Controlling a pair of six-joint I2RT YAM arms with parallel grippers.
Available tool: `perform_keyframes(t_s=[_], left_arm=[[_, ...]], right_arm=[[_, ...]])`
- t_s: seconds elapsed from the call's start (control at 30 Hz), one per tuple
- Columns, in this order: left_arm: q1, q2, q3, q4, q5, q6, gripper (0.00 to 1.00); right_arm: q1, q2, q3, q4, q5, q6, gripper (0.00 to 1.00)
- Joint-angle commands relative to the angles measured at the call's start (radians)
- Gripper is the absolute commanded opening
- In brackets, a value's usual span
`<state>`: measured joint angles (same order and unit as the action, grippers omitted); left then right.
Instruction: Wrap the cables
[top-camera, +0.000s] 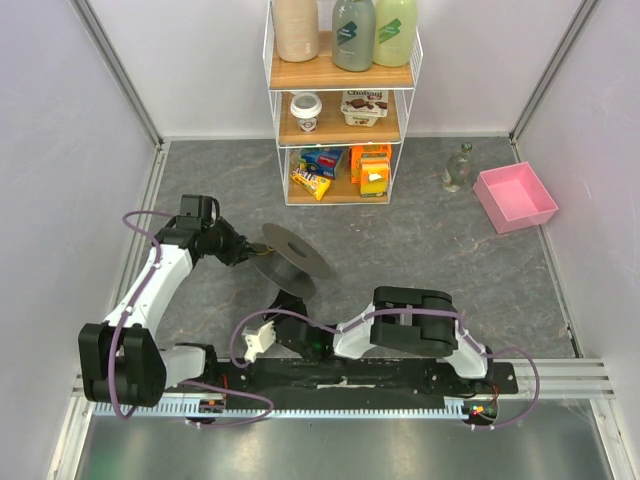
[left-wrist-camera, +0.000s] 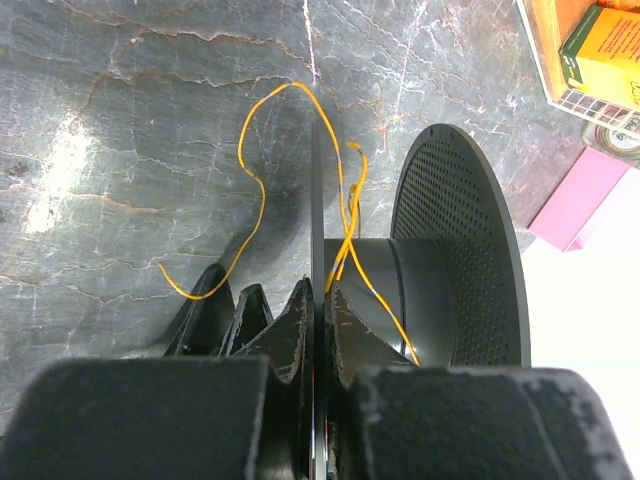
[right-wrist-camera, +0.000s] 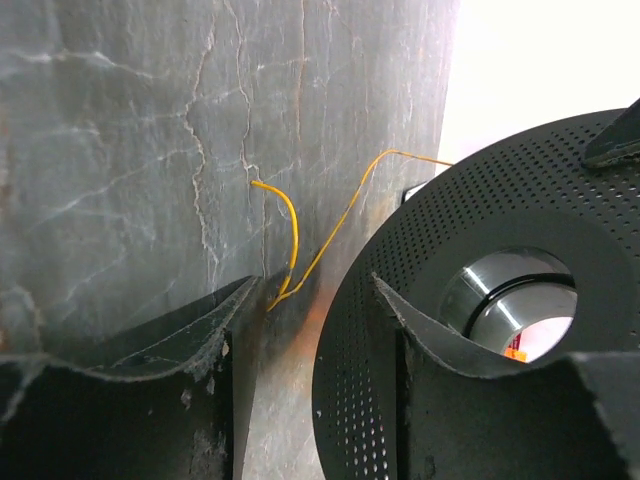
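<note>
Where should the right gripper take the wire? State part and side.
Pinch the wire on its straight stretch beside the spool, not the curled end. That stretch runs between the open fingers of the right gripper, so come from the flange's outer face.

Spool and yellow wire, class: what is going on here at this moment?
The left tool is shut on one flange of the dark spool. The thin yellow wire lies mostly loose, only a strand crossing the hub. The right tool is open by the same flange, with wire running into its gap.
</note>
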<state>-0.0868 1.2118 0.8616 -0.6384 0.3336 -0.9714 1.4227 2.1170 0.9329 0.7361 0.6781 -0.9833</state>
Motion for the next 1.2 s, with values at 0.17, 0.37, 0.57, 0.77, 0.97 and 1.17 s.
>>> perform_keyframes(t_s=[0.17, 0.37, 0.57, 0.77, 0.97, 1.17], left_arm=[[-0.002, -0.032, 0.004, 0.057, 0.05, -0.05, 0.02], [-0.004, -0.028, 0.001, 0.065, 0.059, -0.047, 0.02], [-0.002, -0.035, 0.008, 0.066, 0.073, -0.039, 0.02], [-0.002, -0.035, 0.005, 0.078, 0.074, -0.036, 0.02], [-0.004, -0.041, -0.001, 0.144, 0.165, -0.012, 0.02], [0.004, -0.043, -0.009, 0.204, 0.266, 0.002, 0.02]], right_arm=[[-0.042, 0.078, 0.004, -0.018, -0.06, 0.011, 0.26], [-0.028, 0.014, -0.028, -0.011, -0.075, -0.011, 0.0], [0.018, -0.132, -0.169, 0.055, -0.101, -0.041, 0.0], [0.071, -0.282, -0.246, 0.023, -0.115, 0.003, 0.0], [0.094, -0.419, -0.339, -0.081, -0.133, 0.054, 0.0], [0.107, -0.583, -0.462, -0.239, -0.161, 0.124, 0.0]])
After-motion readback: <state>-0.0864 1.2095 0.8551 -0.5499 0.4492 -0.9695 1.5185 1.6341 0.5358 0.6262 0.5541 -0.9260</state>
